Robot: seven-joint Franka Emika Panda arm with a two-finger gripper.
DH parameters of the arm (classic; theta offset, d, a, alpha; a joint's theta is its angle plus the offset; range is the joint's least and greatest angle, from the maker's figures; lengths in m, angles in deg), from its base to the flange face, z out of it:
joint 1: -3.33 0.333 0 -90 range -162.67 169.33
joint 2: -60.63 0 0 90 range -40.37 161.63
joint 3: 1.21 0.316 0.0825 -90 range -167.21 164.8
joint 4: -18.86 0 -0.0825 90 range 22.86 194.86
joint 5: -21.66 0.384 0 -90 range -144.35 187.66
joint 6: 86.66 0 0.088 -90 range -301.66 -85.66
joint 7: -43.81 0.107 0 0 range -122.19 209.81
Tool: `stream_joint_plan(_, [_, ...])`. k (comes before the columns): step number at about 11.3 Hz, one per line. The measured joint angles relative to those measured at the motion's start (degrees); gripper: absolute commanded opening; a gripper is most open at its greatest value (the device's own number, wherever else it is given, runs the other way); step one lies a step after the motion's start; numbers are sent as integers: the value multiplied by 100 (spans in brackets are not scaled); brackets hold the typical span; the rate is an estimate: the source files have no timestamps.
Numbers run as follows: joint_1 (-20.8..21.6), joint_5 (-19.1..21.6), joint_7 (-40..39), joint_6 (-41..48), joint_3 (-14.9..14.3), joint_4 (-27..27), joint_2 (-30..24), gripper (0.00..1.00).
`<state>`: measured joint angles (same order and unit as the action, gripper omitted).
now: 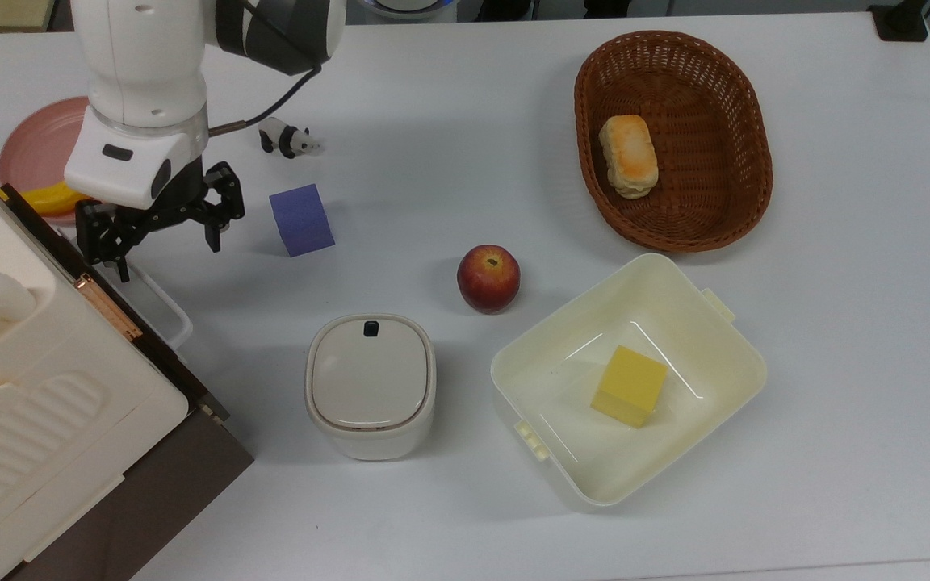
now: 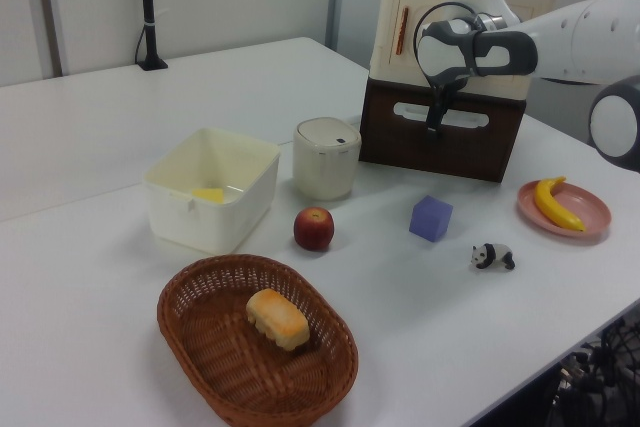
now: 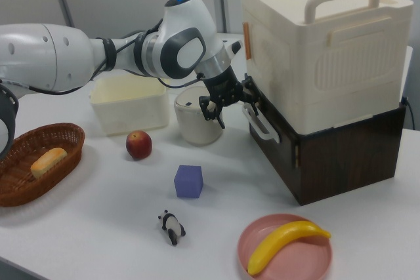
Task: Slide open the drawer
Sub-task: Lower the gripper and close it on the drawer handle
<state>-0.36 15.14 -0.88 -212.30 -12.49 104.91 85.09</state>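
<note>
The drawer (image 2: 440,152) is the dark brown base under the cream cabinet (image 3: 328,57), and its front panel (image 3: 279,162) sits flush with the cabinet. A white loop handle (image 1: 166,303) (image 3: 262,126) sticks out from that panel. My gripper (image 1: 162,242) (image 3: 233,106) (image 2: 435,119) hangs open at the handle's far end. In the top view, one finger (image 1: 119,262) lies over the inside of the loop. The other finger (image 1: 213,234) stays outside it, over the table. Nothing is held between the fingers.
A purple cube (image 1: 301,219) and a toy panda (image 1: 287,138) lie just to the top view's right of the gripper. A pink plate (image 1: 33,149) with a banana is behind the arm. A lidded white pot (image 1: 370,386), an apple (image 1: 488,278), a cream tub (image 1: 756,371) and a basket (image 1: 760,153) stand farther off.
</note>
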Motion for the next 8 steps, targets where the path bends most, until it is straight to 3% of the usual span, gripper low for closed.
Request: stream_joint_plan(8, [0,0,0,-149,0,-10,111,100])
